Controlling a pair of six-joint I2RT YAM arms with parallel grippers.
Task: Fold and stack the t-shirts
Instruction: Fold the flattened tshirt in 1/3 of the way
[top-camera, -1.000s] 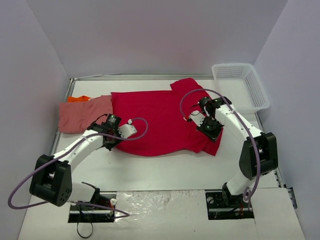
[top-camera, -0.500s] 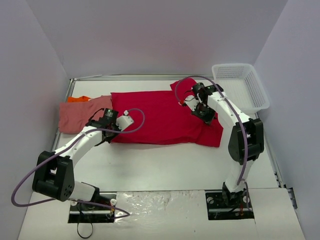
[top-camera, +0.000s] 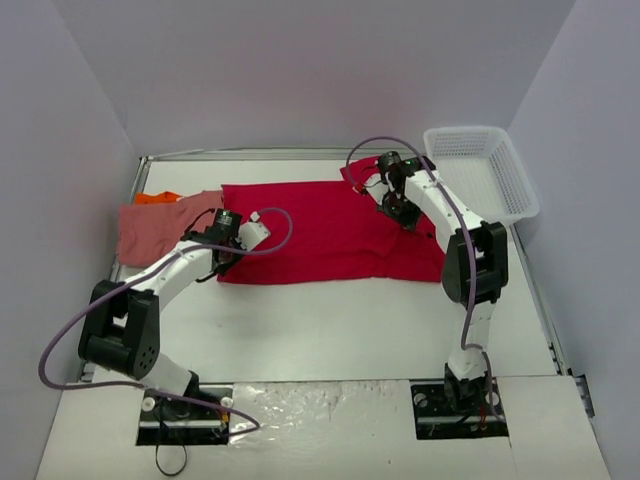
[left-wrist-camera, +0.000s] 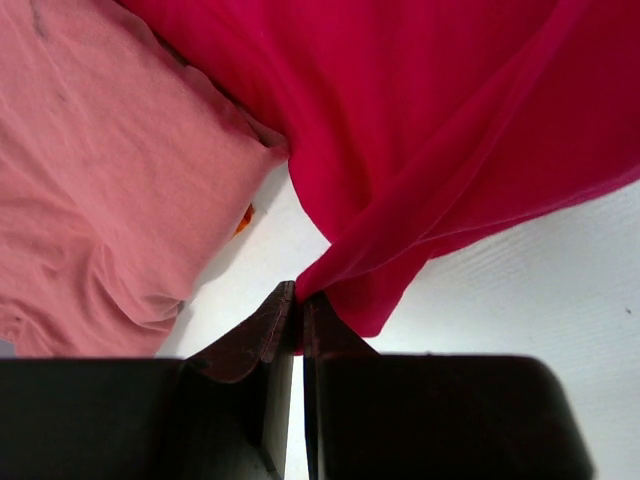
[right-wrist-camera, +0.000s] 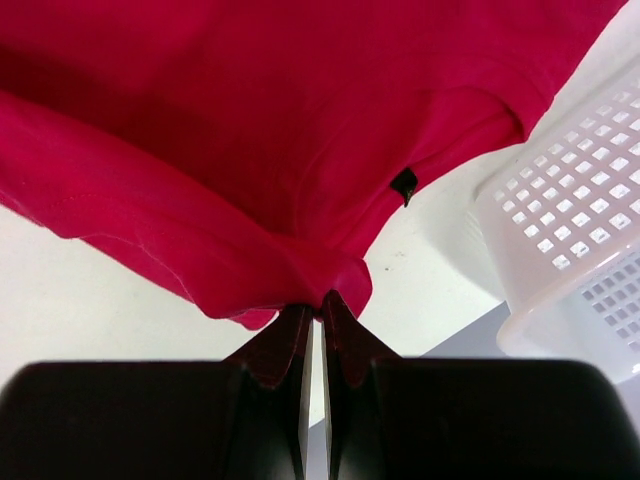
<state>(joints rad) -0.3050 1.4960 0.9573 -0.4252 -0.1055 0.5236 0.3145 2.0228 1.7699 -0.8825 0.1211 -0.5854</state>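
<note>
The bright red t-shirt (top-camera: 310, 230) is lying spread out across the back half of the desk (top-camera: 330, 330), and both arms are hanging onto it. The left gripper (left-wrist-camera: 298, 295) is pinching the shirt's left edge with its jaws squeezed nearly together, so a fold of red cloth is draping up and away from the fingertips. The right gripper (right-wrist-camera: 318, 305) is doing the same on the right side, clamping a bunched bit of red fabric so it's sagging in a loop above the desk.

The salmon pink t-shirt (top-camera: 160, 228) is sitting crumpled at 9 o'clock from the red one, with their edges touching. A bit of the orange t-shirt (top-camera: 158, 198) is peeking out at about 12 o'clock from the pink one. The white mesh basket (top-camera: 480, 170) is sitting at 2 o'clock from the red shirt, just beside its right sleeve.
</note>
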